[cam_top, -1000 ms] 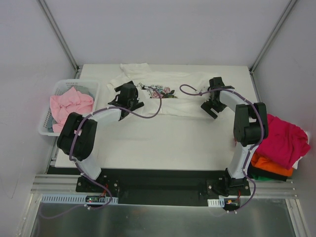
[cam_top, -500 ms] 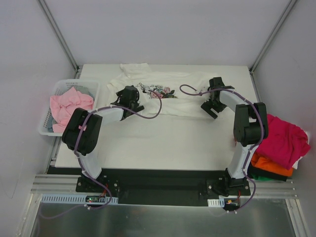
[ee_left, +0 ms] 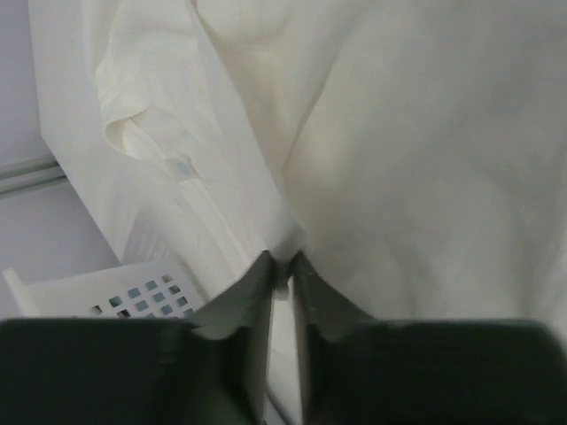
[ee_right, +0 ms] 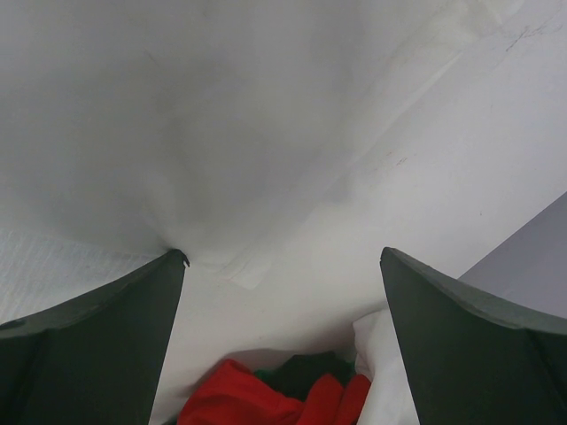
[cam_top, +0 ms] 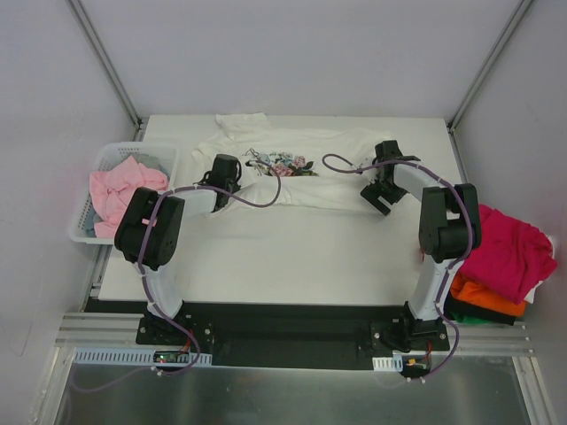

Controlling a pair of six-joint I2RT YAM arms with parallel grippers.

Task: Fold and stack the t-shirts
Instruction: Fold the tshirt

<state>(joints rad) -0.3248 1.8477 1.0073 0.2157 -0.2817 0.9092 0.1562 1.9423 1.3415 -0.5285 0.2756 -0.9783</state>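
Pinching a small ridge of cloth, the left gripper (ee_left: 282,261) has its jaws drawn almost together on the left side of the white flower-print t-shirt (cam_top: 292,177), which lies spread out flat across the far half of the table (cam_top: 292,257), print facing up. The right gripper (ee_right: 283,257) hangs over the shirt's opposite side with its jaws spread wide and nothing between them; one fingertip sits right at the cloth's edge. Only one side of the shirt is held, and by a thin tuck at that, so the main risk I see is that the cloth slides out of the left jaws once it is lifted. The left jaws may also have caught only the top layer, which would peel the shirt apart instead of folding it. If the left arm pulls before the right one closes, the shirt will likely drag and bunch, skewing the fold. The white lattice basket (cam_top: 104,158) holding a pale pink t-shirt (cam_top: 124,190) stands just beside the left arm, so a trailing sleeve could snag on it. The magenta t-shirt (cam_top: 509,252) and orange t-shirt (cam_top: 483,297) are heaped past the table's right edge.
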